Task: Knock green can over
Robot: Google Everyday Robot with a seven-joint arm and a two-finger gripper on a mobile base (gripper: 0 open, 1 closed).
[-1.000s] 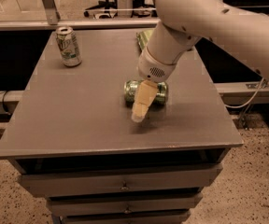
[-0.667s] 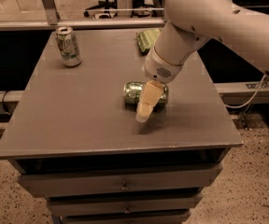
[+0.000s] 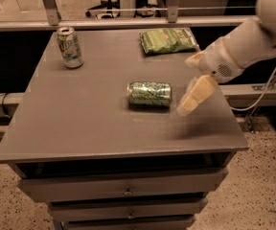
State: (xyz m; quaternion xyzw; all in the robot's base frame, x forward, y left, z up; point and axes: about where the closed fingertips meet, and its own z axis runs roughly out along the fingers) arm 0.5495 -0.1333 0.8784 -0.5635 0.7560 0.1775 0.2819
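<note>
The green can (image 3: 149,94) lies on its side near the middle of the grey table (image 3: 80,123), its long axis running left to right. My gripper (image 3: 191,99) hangs on the white arm to the right of the can, a short gap away and not touching it. Its pale fingers point down and to the left, above the table's right part.
A paler white-and-silver can with green markings (image 3: 70,47) stands upright at the back left. A flat green snack bag (image 3: 168,40) lies at the back right. Drawers sit below the table's front edge. A cable hangs off to the right.
My gripper and arm have drawn back to the right, away from the green can. The can, partly covered by the gripper before, now lies in full view on its side.
</note>
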